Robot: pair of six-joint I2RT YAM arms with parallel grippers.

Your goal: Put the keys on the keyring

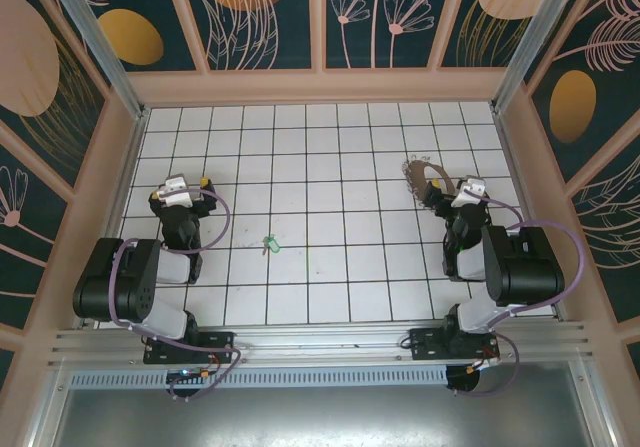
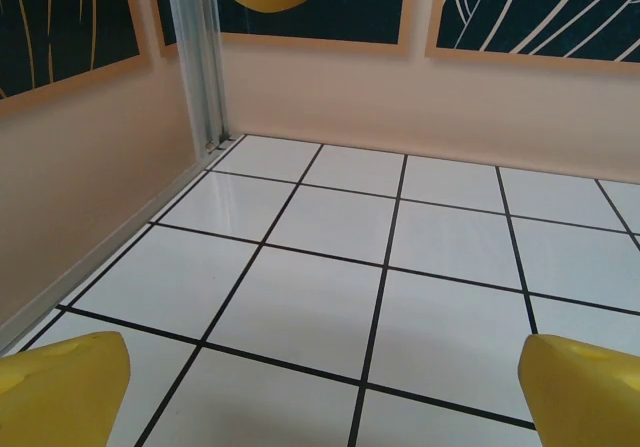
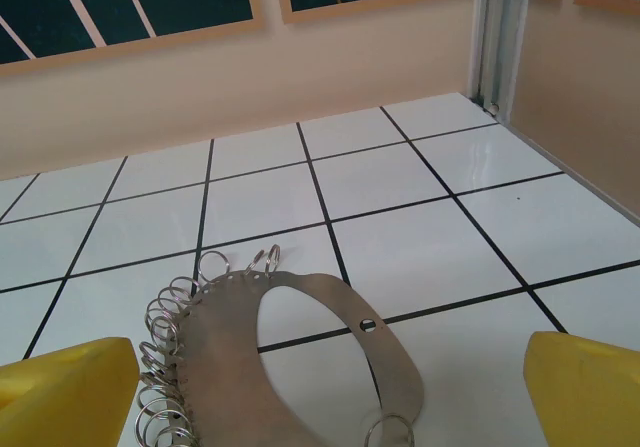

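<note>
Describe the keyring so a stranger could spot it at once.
On the white tiled table, look to the far right area, just ahead of the right gripper. There lies the keyring, a flat grey metal plate with a big oval hole. Unlike the tiny green-tagged keys near the middle, it is edged with a row of small wire rings.

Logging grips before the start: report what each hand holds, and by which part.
Nothing is held. The left hand and right hand stand open; the keyring lies untouched.
</note>
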